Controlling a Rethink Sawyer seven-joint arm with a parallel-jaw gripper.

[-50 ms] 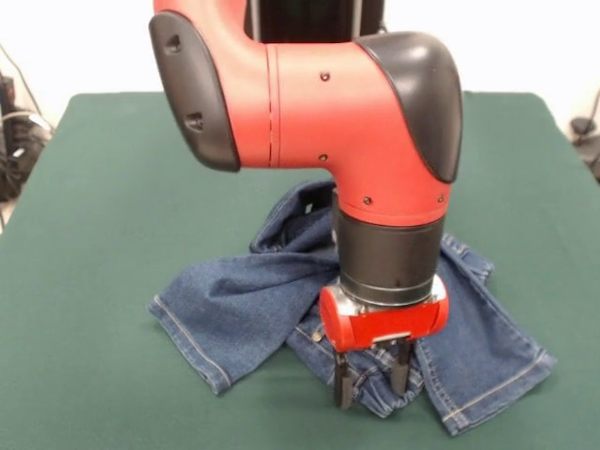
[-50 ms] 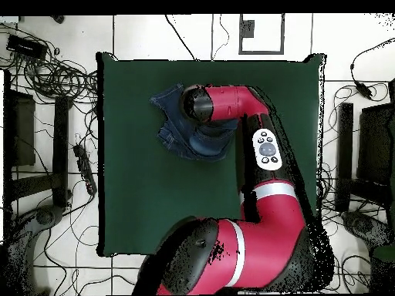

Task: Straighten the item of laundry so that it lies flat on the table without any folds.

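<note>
The item of laundry [image 1: 234, 305], a small pair of blue denim jeans with tan stitching, lies crumpled and folded over itself near the front of the dark green table [image 1: 94, 187]. One leg spreads to the left, another part to the right, with the waist bunched at the front by my gripper. My gripper [image 1: 373, 378] points straight down over the front middle fold of the jeans, its two black fingers [image 1: 342, 380] apart and open, tips at the cloth. From overhead the arm covers much of the jeans [image 2: 171, 127]; the gripper itself is hidden under the wrist.
The red and black arm [image 1: 309, 103] reaches over the table's middle. Cables and dark equipment [image 2: 46, 92] lie on the floor around the table [image 2: 154, 208].
</note>
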